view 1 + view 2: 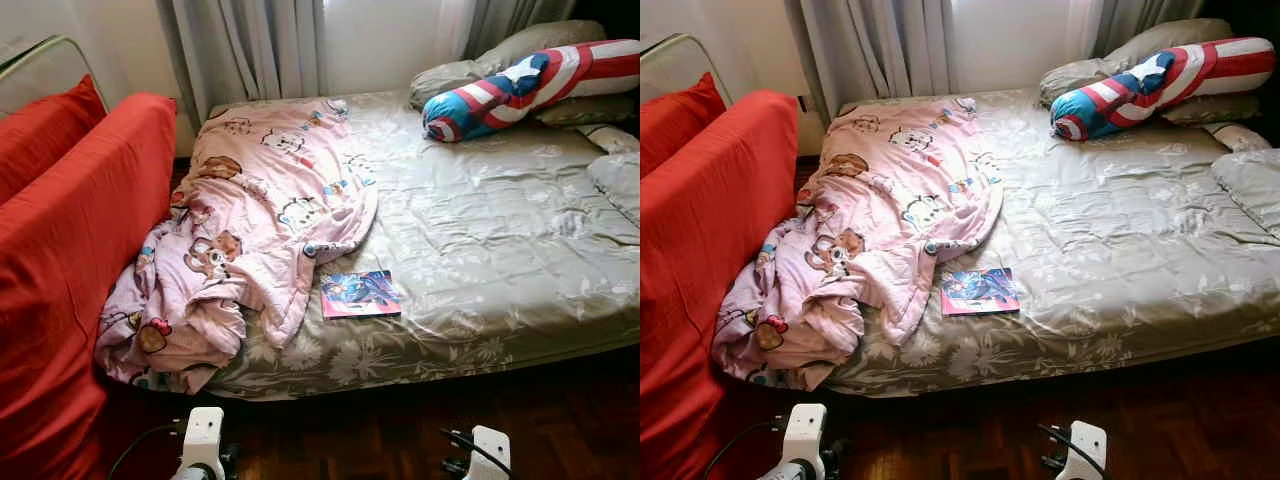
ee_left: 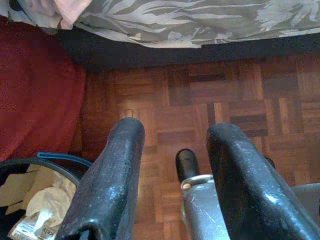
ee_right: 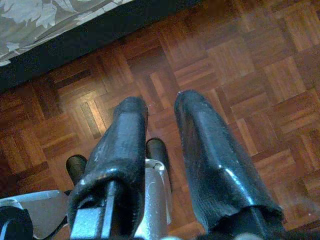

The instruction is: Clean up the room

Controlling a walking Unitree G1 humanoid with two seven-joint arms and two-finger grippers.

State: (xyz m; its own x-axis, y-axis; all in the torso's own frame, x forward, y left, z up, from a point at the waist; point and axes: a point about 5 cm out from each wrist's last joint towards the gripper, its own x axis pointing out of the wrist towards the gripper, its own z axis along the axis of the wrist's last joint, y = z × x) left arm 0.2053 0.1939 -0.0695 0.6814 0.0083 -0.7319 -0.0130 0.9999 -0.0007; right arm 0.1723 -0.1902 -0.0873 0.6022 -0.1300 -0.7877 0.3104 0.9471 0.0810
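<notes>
looks like survey/approach step: both arms low over the parquet floor (image 3: pixel 240 65), left gripper (image 2: pixel 172 150) & right gripper (image 3: pixel 160 107) jaws apart w/ nothing held; next prob reach for the book (image 1: pixel 360 294) at the bed (image 1: pixel 500 240) edge beside the rumpled pink blanket (image 1: pixel 250 230).

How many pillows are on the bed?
4, maybe more hidden: striped bolster, a grey pillow behind it, one beneath its end, and one at the right edge.

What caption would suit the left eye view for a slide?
A crumpled pink blanket and a book lie on an unmade bed beside a red sofa.
</notes>
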